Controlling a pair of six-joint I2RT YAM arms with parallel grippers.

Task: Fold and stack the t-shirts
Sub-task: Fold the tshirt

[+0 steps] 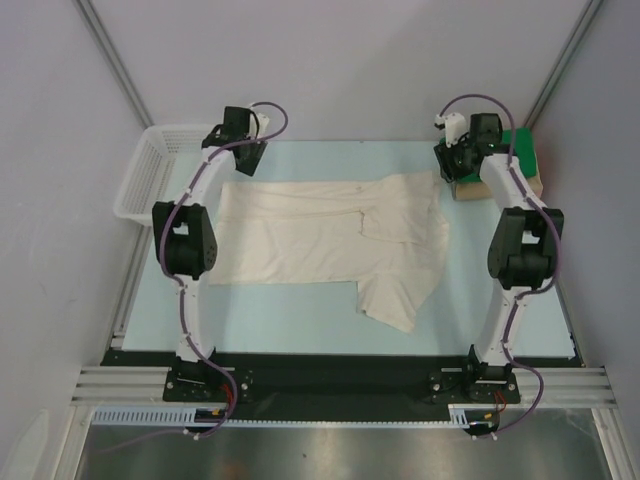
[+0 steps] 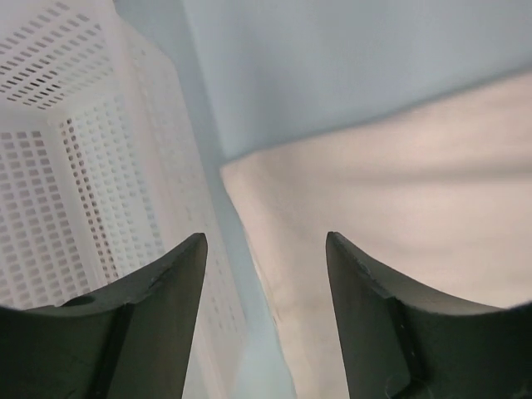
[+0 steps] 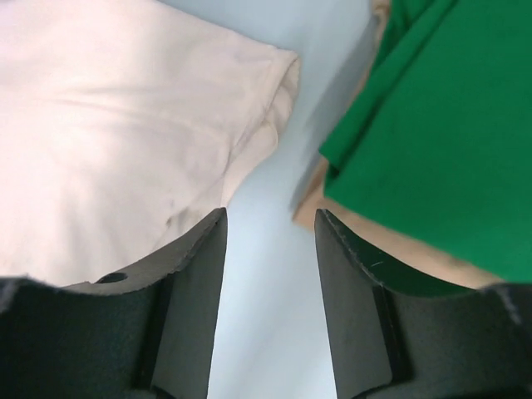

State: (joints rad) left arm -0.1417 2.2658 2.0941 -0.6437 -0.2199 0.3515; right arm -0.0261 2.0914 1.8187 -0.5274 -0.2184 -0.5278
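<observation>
A cream-white t-shirt (image 1: 330, 235) lies spread on the pale blue table, partly folded, with one flap hanging toward the front. My left gripper (image 2: 264, 241) hovers open over its far-left corner (image 2: 399, 183), nothing between the fingers. At the far-right corner of the cream-white t-shirt (image 3: 125, 125) my right gripper (image 3: 271, 218) is open too, above bare table. A folded bright green t-shirt (image 3: 449, 125) rests on a peach-tan one (image 3: 399, 241) just right of that gripper. In the top view the left gripper (image 1: 240, 140) and right gripper (image 1: 455, 150) sit at the shirt's two far corners.
A white plastic lattice basket (image 1: 150, 170) stands at the table's far-left edge, close beside the left gripper and also in the left wrist view (image 2: 58, 166). The green and peach stack (image 1: 520, 155) sits at the far-right corner. Grey walls enclose the table.
</observation>
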